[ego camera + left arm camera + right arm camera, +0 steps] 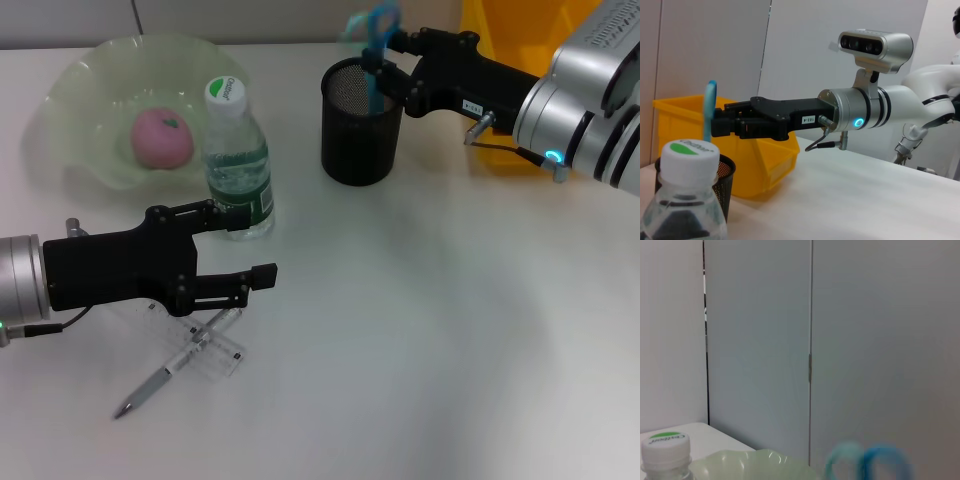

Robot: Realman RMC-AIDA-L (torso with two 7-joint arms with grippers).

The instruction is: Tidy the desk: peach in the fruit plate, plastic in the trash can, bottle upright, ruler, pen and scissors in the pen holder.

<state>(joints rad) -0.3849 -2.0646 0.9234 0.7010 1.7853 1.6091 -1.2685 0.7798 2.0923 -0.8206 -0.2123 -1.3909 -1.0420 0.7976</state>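
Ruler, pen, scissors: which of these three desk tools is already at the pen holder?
The scissors: the right gripper is releasing them in the pen holder, while the pen and ruler lie flat on the desk.

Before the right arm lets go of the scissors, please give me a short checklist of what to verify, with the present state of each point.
1. Scissors above the pen holder opening: ok, blades already inside.
2. Right gripper opening around the scissors: ok.
3. Bottle upright: ok.
4. Peach in the fruit plate: ok.
5. Pen and ruler in the holder: not ok, both lie on the table.
6. Left gripper away from the holder: ok, open near the bottle.
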